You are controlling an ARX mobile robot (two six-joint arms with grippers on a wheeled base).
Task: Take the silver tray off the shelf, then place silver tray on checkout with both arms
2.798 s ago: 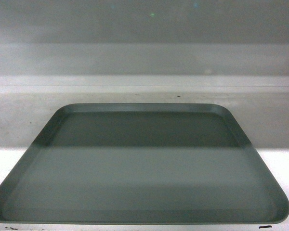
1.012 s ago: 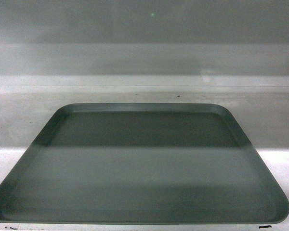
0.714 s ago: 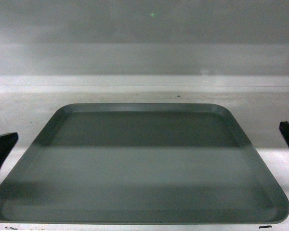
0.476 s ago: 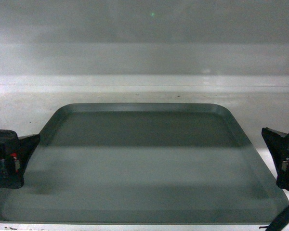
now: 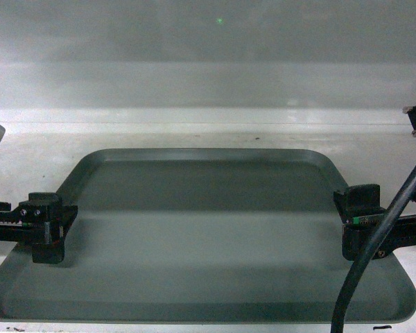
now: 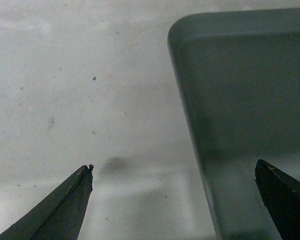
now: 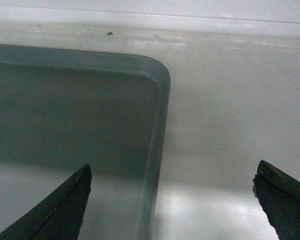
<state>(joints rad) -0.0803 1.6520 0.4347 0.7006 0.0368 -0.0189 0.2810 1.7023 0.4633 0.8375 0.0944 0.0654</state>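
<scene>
The silver tray point(image 5: 208, 236) lies flat on the white shelf point(image 5: 28, 159), filling most of the head view. My left gripper point(image 5: 50, 227) is at the tray's left edge and my right gripper point(image 5: 360, 223) at its right edge. In the left wrist view the left gripper point(image 6: 174, 165) is open, with one finger over the shelf point(image 6: 65, 90) and the other over the tray point(image 6: 250, 90). The right gripper point(image 7: 173, 166) is open too, astride the rim of the tray point(image 7: 70, 110) near its far right corner. Neither holds anything. The checkout is out of view.
The shelf's white back wall point(image 5: 208, 83) rises close behind the tray. A thick black cable point(image 5: 374, 263) slants across the tray's near right corner. The shelf's front lip runs just below the tray's near edge. Bare shelf point(image 7: 230, 100) lies right of the tray.
Both grippers have come into the head view from the sides and moved inward onto the tray's left and right edges. The tray has not moved.
</scene>
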